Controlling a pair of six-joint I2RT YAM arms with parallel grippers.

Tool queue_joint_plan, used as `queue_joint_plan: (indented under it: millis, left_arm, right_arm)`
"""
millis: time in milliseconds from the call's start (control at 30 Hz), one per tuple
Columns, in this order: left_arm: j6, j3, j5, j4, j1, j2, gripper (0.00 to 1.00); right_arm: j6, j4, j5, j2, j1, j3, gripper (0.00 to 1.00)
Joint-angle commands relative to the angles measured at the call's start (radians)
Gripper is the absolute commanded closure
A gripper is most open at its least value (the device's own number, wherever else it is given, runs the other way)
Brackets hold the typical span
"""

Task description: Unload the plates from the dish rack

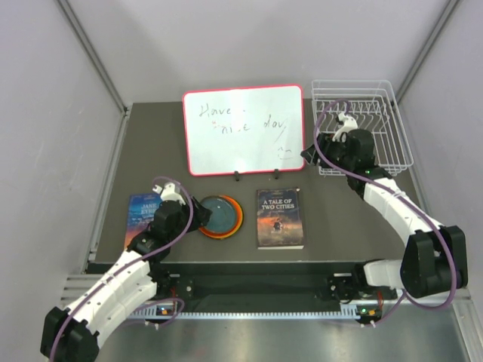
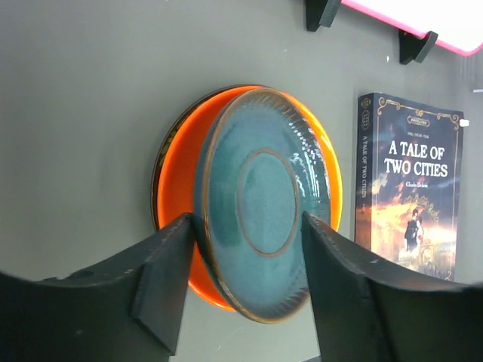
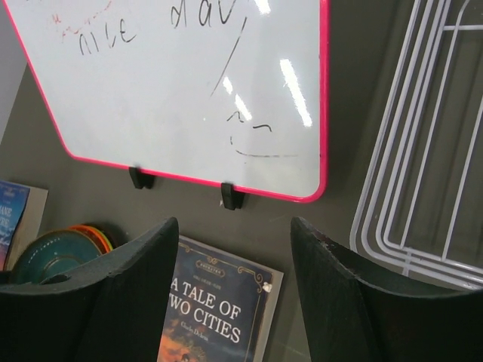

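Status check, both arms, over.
Left pincer open, straddling teal plate atop orange plate. Right pincer open, empty, beside dish rack. No plates visible in rack. Nothing blocking.

Teal plate atop orange plate

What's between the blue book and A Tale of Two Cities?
Top view: the plate stack, teal on orange, with the left gripper over its left edge.
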Motion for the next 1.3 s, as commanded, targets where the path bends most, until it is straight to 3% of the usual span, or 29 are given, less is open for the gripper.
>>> queue_joint_plan:
  millis: [0,300,567,667,900,1133,1267]
  left_arm:
    - [0.015,0.027,-0.006,0.0,0.001,0.001,0.36]
    - [0.078,0.096,-0.101,-0.095,0.0,0.001,0.16]
    - [0.153,0.162,-0.123,-0.055,0.001,0.03,0.13]
    - [0.242,0.178,-0.1,0.045,0.001,0.074,0.1]
    - [0.413,0.356,-0.126,0.071,0.0,0.301,0.03]
    - [0.514,0.505,-0.166,0.14,0.0,0.401,0.02]
    - [0.554,0.574,-0.258,0.125,0.001,0.469,0.02]
  right_arm:
    - [-0.022,0.02,0.026,-0.032,-0.006,-0.003,0.38]
    - [-0.099,-0.01,0.121,-0.058,-0.009,0.003,0.36]
    - [-0.129,-0.044,0.187,-0.078,-0.009,0.015,0.32]
    - [-0.155,-0.053,0.219,-0.1,-0.008,0.023,0.22]
    - [-0.218,-0.023,0.324,-0.143,-0.009,0.015,0.0]
    - [-0.261,-0.021,0.437,-0.221,-0.009,-0.006,0.0]
    - [-0.255,0.035,0.48,-0.277,-0.009,-0.032,0.0]
